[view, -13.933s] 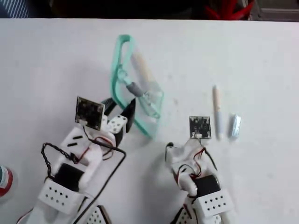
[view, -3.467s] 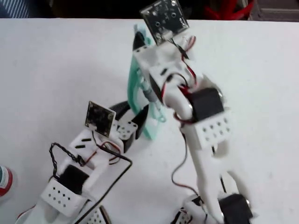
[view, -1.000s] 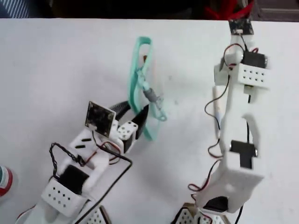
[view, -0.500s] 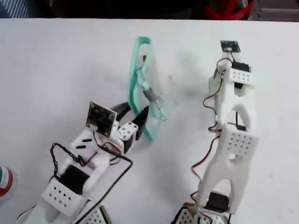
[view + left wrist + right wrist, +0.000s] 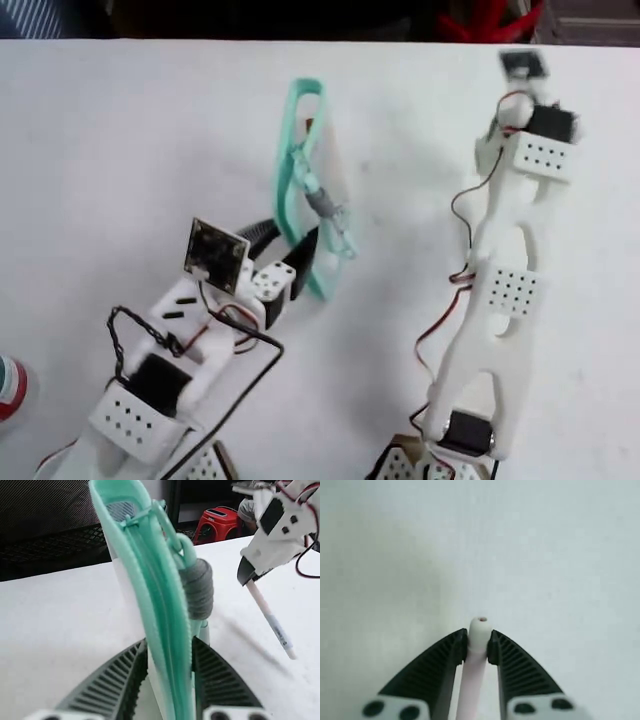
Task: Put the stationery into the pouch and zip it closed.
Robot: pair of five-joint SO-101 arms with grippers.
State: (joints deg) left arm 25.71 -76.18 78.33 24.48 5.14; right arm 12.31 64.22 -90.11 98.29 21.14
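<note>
– Gripping what, the left gripper (image 5: 168, 652)?
– Jaws clamped on the teal zip pouch (image 5: 150, 580), standing on edge; right gripper (image 5: 478, 639), at its two o'clock, pinches a white pen (image 5: 479, 626) tight.

From above, my right arm (image 5: 505, 290) hides a strip of table (image 5: 120, 130). The pen (image 5: 475, 670) runs out of frame behind the right gripper (image 5: 477, 639). The pouch (image 5: 150, 590) is cut off past the left gripper (image 5: 167, 652), and I can't identify its grey lump (image 5: 197, 587).

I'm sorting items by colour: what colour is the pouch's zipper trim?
The pouch has mint-green trim, clearest in the left wrist view.
</note>
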